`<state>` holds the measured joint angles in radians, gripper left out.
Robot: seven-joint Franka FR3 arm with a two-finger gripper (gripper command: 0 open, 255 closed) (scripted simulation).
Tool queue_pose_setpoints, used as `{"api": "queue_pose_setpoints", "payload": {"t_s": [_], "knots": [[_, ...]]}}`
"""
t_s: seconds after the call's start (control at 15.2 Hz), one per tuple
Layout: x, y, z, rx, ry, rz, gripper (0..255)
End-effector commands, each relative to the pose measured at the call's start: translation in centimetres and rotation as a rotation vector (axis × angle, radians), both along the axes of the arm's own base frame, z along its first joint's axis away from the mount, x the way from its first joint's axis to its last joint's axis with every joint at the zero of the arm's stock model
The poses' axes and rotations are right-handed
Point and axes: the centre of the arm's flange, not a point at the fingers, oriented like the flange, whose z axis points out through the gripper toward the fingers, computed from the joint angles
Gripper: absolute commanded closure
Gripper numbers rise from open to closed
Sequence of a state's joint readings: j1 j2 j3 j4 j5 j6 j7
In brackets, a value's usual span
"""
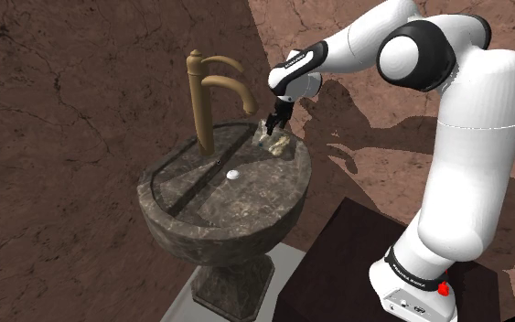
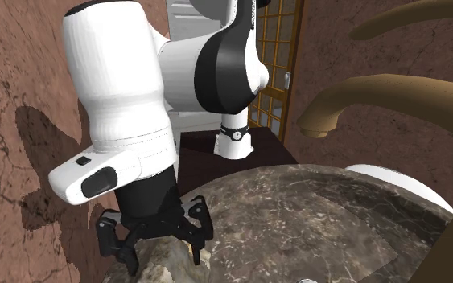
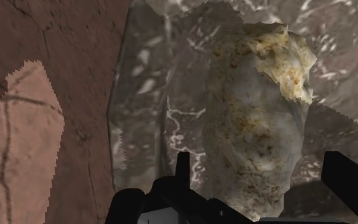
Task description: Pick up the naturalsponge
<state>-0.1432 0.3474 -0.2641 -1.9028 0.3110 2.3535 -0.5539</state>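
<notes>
1. Fingers (image 3: 182, 167) of the black gripper (image 3: 260, 162) are seen standing apart, one on each side of the sponge (image 3: 254, 108); no contact with either is made out, so nothing is clasped.
2. Pale and lumpy with yellow-brown flecks, the sponge is laid just inside the rim of the dark marbled sink (image 1: 168, 215), directly under the downward-pointed gripper.
3. A small white drain (image 1: 233, 173) is set in the basin's middle, well apart from the sponge.
4. A brass-coloured faucet (image 1: 211, 91) with two curved spouts is mounted on the rim, near the sponge and toward the shoulder view's left of it.
5. The white arm (image 1: 470, 137) is arched over from its dark stand (image 1: 351, 242), which is placed beside the sink's pedestal.
6. A brown cracked surface (image 1: 63, 91) is shown behind the faucet.
</notes>
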Motion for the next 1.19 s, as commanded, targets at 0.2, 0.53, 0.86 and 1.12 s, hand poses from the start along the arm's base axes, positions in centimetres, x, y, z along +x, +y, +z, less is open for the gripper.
{"api": "queue_pose_setpoints", "payload": {"t_s": [0.2, 0.53, 0.86, 1.12], "knots": [[-0.1, 0.0, -0.3, 0.0, -0.001, 0.0, 255], [-0.1, 0.0, -0.3, 0.0, -0.001, 0.0, 255], [-0.1, 0.0, 1.3, 0.0, -0.001, 0.0, 255], [-0.1, 0.0, 3.4, 0.0, -0.001, 0.0, 255]]}}
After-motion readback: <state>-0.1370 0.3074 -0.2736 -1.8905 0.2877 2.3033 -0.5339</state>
